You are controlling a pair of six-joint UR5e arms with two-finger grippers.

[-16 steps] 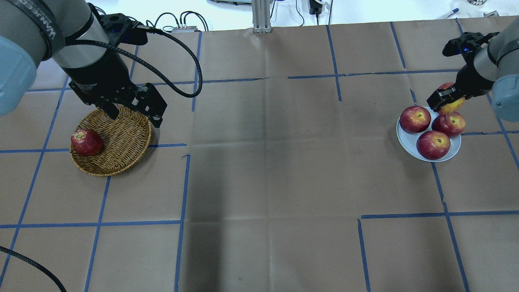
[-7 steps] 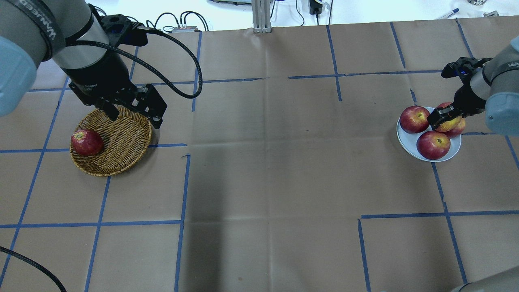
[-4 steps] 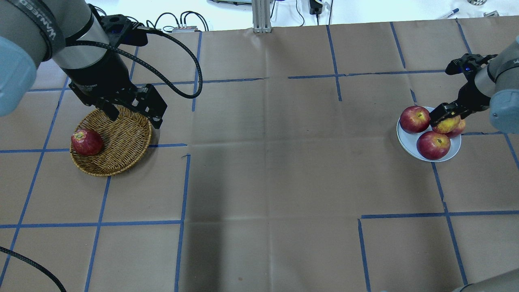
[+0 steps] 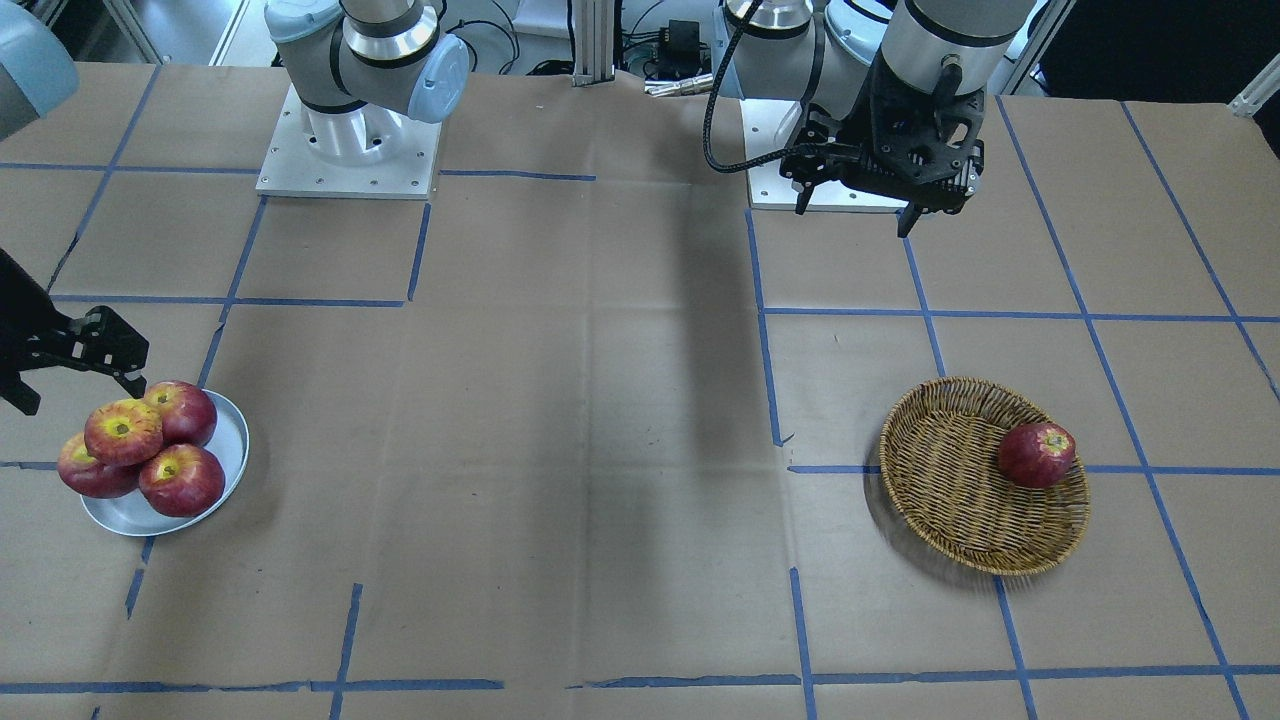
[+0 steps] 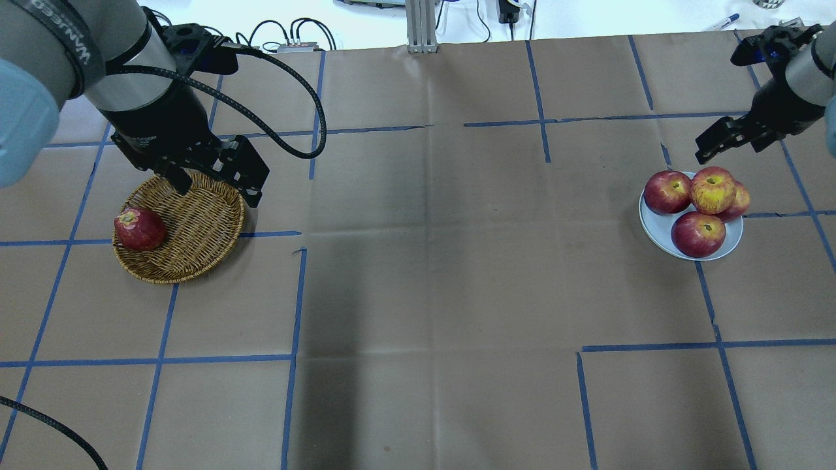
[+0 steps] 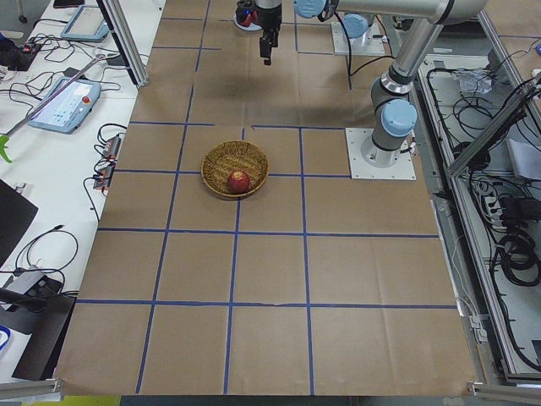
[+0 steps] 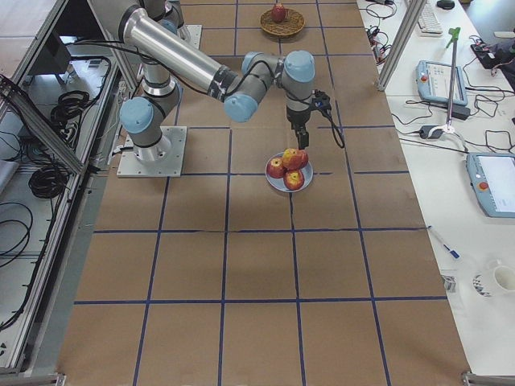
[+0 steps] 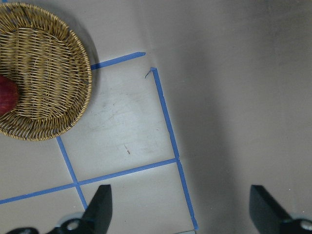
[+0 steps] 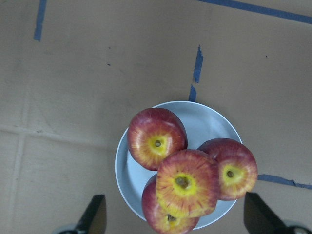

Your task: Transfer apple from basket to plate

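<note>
Apple (image 5: pixel 712 189) sits perched atop 3 others (image 5: pixel 697 234) on plate (image 5: pixel 655 230), R gripper (image 5: pixel 718 142) spread & clear above, L gripper (image 8: pixel 180 214) spread near basket (image 5: pixel 196 228); risk: stack looks unstable, so any bump or arm brush could roll apple off onto table (image 5: pixel 424 261).

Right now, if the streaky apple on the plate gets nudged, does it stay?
Probably not: the apple is round and seems perched on three other apples, not the plate itself, so it likely rolls off. Skin looks smooth, so possibly slippery.
</note>
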